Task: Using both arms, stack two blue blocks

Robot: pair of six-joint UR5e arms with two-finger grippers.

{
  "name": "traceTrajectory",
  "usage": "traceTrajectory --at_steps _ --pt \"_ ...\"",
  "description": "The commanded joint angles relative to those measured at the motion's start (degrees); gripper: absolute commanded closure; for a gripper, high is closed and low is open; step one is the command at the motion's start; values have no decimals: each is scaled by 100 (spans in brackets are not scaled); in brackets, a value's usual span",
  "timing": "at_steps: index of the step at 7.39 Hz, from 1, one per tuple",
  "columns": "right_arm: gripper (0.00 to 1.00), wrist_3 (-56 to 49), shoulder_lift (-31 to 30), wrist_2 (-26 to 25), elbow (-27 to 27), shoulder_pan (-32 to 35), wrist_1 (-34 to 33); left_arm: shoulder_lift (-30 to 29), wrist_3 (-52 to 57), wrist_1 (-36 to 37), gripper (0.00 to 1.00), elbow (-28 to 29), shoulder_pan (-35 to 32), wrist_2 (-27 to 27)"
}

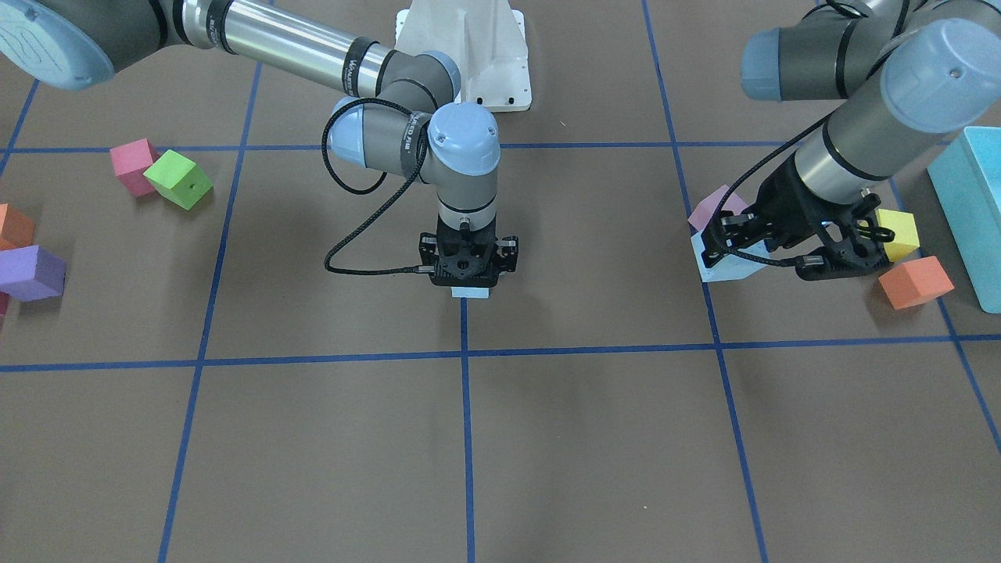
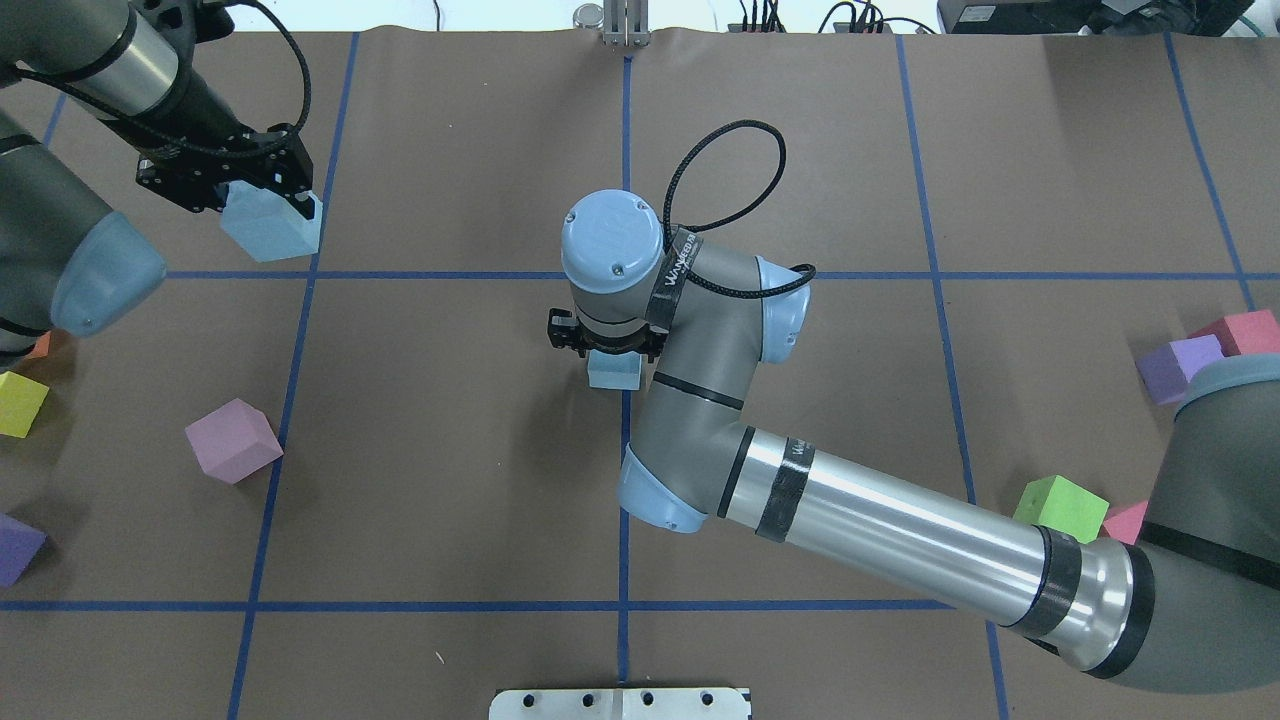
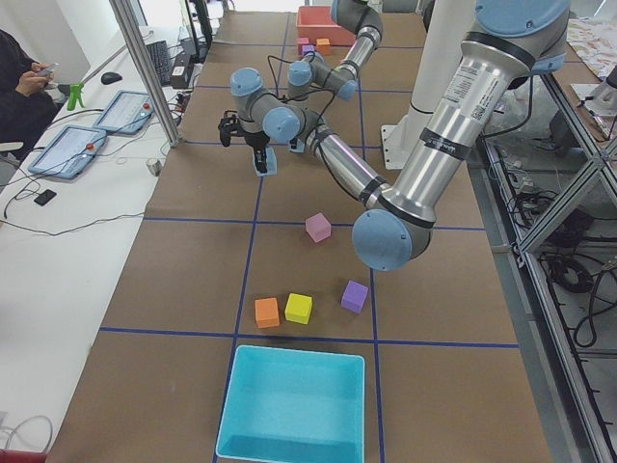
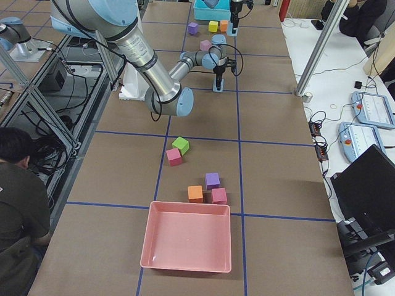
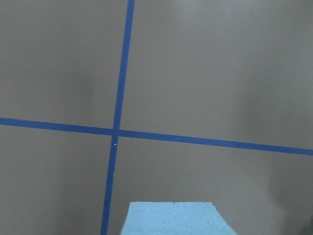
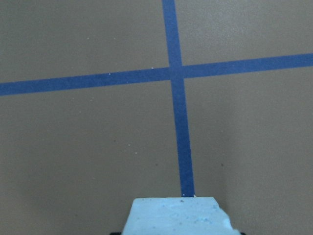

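My left gripper (image 2: 262, 195) is shut on a sky-blue block (image 2: 272, 235) and holds it, tilted, above the table at the far left; both also show in the front view, gripper (image 1: 731, 242) and block (image 1: 723, 271). In the left wrist view only the block's edge (image 5: 171, 218) shows, over a tape crossing. My right gripper (image 2: 605, 352) points straight down at the table's middle, opening around the second sky-blue block (image 2: 613, 375), low on the centre tape line. It shows in the front view (image 1: 470, 293) and the right wrist view (image 6: 176, 215). I cannot tell if it touches the table.
A pink cube (image 2: 235, 440) lies near my left arm, with yellow (image 1: 895, 233) and orange (image 1: 915, 281) cubes beside the turquoise box (image 1: 974, 211). Green (image 2: 1062, 505), purple (image 2: 1180, 365) and pink cubes lie on the right side. The white base (image 1: 465, 55) stands behind the centre.
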Motion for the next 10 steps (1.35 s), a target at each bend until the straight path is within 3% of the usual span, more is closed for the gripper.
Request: traceTrajectory --at_steps 1,3,6,8,10 --pt "0 -606 -26 931 131 772 -38 -419 -577 34 62 116 374 269" --pt "0 -1701 -332 1664 132 1730 -74 -921 -1219 -10 62 476 902 675" --pt "0 -3801 -1341 2650 123 3373 -82 -1606 -1949 -28 62 915 1500 1194" --pt "0 -5521 -1949 2722 88 4366 -501 -2072 -2249 -28 62 1267 1869 1535" --pt "0 -7019 -2082 2696 96 5185 -1258 -2380 -2294 -45 62 1566 2089 1834"
